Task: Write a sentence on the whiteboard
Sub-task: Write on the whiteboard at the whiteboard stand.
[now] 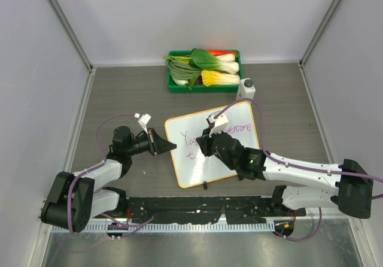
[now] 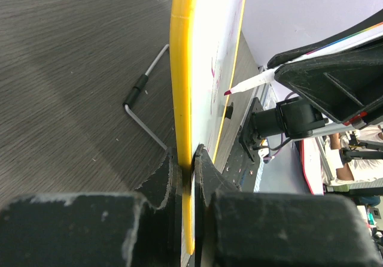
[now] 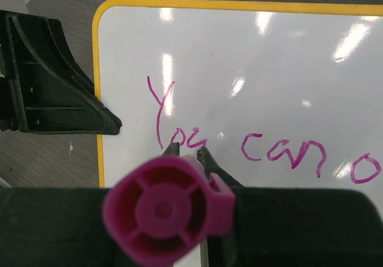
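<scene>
At the far edge of the grey wood-grain table [image 1: 119, 93] sits one green rectangular plastic tray [image 1: 173, 88] heaped with leafy green, white and yellow vegetables [image 1: 209, 63]. Just beside its right corner stands one small white block with a dark round top [image 1: 246, 88]; what it is cannot be made out from above. In the left wrist view a thin bent metal rod with a black sleeve [image 2: 145, 86] lies on the table behind the board, possibly its stand.

One flat white whiteboard with a thin orange-yellow rim and rounded corners [image 1: 190, 170] lies mid-table, turned at an angle, between the two arms. The pink-magenta handwritten sentence [image 1: 190, 139] runs across its upper half, with a single "t" started on a second line. From above, the right wrist lies over the board's middle and hides the middle words. The right wrist camera reads "You can o" [image 3: 281, 150].

The left gripper [image 1: 170, 146] meets the board's left edge, its jaws nearly together and clamped on the rim [image 2: 182, 69]. The right gripper [image 3: 188, 153] is closed tight around one magenta-capped marker [image 3: 161, 210], whose tip [image 2: 228, 91] sits just off or on the white surface below "You".
</scene>
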Robot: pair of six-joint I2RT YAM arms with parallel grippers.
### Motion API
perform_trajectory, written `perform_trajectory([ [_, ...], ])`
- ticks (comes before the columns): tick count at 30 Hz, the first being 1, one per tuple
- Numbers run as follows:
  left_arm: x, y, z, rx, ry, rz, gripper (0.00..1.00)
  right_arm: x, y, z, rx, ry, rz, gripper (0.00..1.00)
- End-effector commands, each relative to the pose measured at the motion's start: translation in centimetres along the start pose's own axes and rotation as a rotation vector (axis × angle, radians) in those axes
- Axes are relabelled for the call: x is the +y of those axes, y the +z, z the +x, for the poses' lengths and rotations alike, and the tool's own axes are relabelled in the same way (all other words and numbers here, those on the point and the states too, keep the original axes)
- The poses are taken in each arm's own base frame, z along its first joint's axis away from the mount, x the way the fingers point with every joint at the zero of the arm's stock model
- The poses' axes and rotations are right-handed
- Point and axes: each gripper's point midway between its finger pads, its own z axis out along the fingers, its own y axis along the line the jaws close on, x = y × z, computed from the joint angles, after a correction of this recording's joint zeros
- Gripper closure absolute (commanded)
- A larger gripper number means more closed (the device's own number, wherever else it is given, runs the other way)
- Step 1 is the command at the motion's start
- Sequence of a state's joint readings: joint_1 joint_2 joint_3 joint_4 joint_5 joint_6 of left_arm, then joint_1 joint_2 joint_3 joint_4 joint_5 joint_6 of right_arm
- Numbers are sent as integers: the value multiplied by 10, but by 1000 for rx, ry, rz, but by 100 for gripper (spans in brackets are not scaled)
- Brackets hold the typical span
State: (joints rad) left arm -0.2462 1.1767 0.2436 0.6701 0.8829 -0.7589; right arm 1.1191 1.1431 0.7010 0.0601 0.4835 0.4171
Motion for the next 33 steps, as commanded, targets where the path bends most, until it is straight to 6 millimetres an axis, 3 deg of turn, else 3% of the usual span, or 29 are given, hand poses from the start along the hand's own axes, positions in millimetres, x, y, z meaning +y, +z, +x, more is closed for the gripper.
perform_trajectory([
  [1, 14, 2, -2, -11, 52, -50, 100, 7, -3, -16, -56, 45, -30, 99],
  [9, 13, 2, -2, -11, 51, -48, 100, -3, 4, 9, 0, 26, 10, 99],
  [33, 14, 3, -2, -9, 48, -48, 100, -9, -10, 58, 125, 56, -46, 99],
])
